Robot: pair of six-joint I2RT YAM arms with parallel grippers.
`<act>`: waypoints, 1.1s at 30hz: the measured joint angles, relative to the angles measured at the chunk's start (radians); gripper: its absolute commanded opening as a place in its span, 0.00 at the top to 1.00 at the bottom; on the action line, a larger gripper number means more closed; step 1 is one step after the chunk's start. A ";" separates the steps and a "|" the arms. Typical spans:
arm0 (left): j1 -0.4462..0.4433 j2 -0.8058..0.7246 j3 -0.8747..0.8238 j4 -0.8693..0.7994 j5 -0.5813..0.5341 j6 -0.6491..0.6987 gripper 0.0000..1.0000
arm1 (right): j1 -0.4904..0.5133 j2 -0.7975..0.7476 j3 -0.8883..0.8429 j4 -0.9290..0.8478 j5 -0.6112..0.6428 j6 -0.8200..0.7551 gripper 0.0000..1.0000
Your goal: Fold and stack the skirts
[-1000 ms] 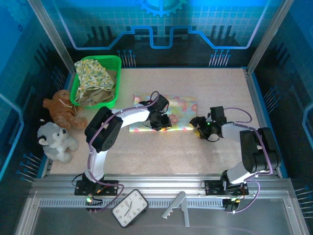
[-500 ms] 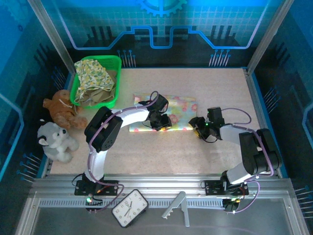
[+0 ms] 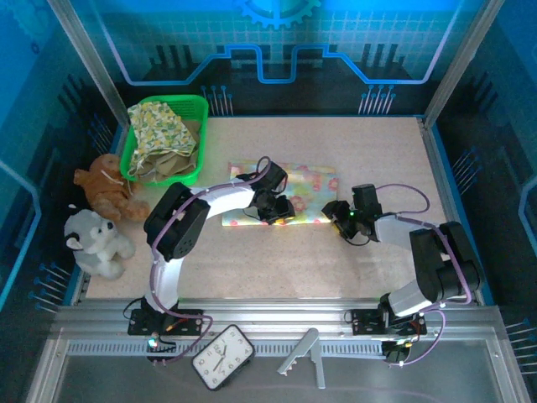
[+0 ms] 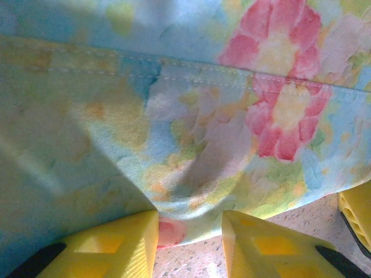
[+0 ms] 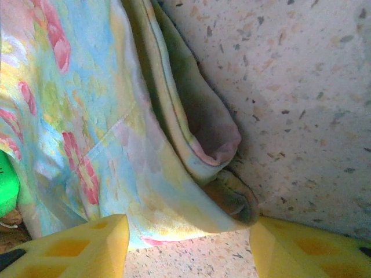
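Note:
The pastel patchwork skirt (image 3: 295,186) lies folded flat on the table's middle. My left gripper (image 3: 273,210) is low at its near edge; in the left wrist view the skirt (image 4: 191,116) has its hem lying loose in the gap of the gripper (image 4: 190,246), which is open, between yellow fingers (image 4: 119,243). My right gripper (image 3: 335,211) sits at the skirt's near right corner. There the layered corner (image 5: 223,191) rests between the wide-apart jaws of the gripper (image 5: 188,249), touching the right finger (image 5: 301,249). A yellow-green floral skirt (image 3: 159,124) and an olive-khaki one (image 3: 174,168) lie in the basket.
The green basket (image 3: 200,126) stands at the back left. A brown plush toy (image 3: 105,189) and a white one (image 3: 96,243) sit at the table's left edge. A clock (image 3: 223,357) and a grey bracket (image 3: 304,357) lie on the front rail.
My right gripper has crept left and slightly away from me, up to the skirt's corner. The left gripper's jaws have widened a little at the hem.

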 measured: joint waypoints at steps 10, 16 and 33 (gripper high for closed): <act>0.007 -0.010 -0.023 0.031 0.018 -0.002 0.63 | -0.029 -0.068 0.009 0.010 0.081 -0.088 0.38; 0.009 -0.011 -0.024 0.033 0.019 -0.002 0.63 | -0.150 0.019 0.113 -0.053 -0.027 -0.246 0.38; 0.011 -0.013 -0.029 0.039 0.026 -0.003 0.62 | -0.124 0.246 0.325 -0.253 -0.184 -0.442 0.45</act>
